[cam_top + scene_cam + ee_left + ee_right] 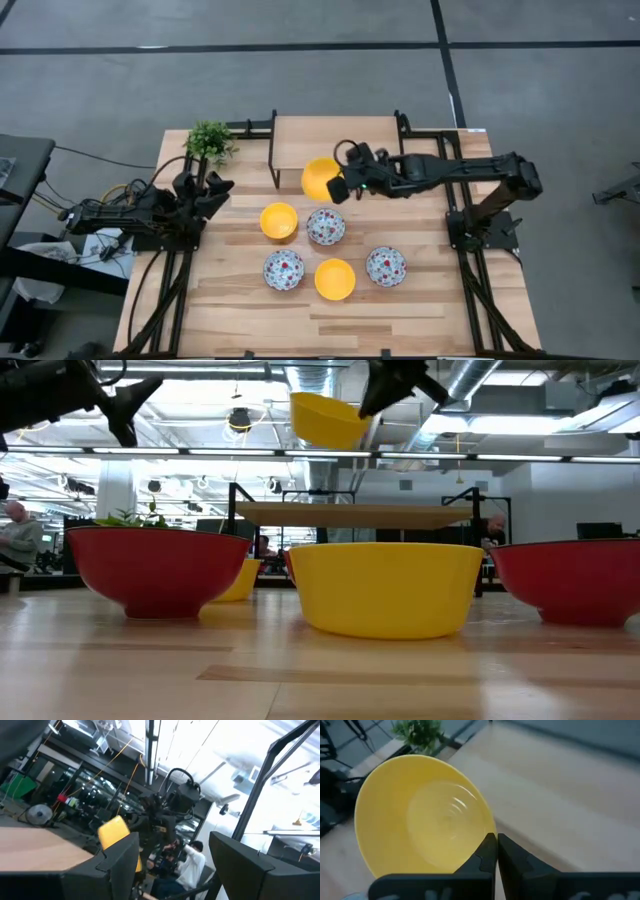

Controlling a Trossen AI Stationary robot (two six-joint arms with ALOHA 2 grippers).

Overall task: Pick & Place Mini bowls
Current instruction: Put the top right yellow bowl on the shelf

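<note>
My right gripper is shut on a plain yellow mini bowl, high above the table near the front edge of a raised wooden shelf. Five more mini bowls stand on their bases on the table. Two are yellow. Three are white with a floral pattern. In the low view the held bowl hangs well above the standing ones. My left gripper waits open at the table's left edge, touching nothing. My right gripper pinches the yellow bowl's rim on the side toward the table's right, one finger inside the bowl and one outside. The fingers slant down from the right. The bowl is lifted clear and tilted, its hollow facing up and toward the right.
A small green plant stands at the far left corner, beside the shelf's black frame. The bare wooden tabletop stretches along the near edge. People show in the room beyond the table in the low view.
</note>
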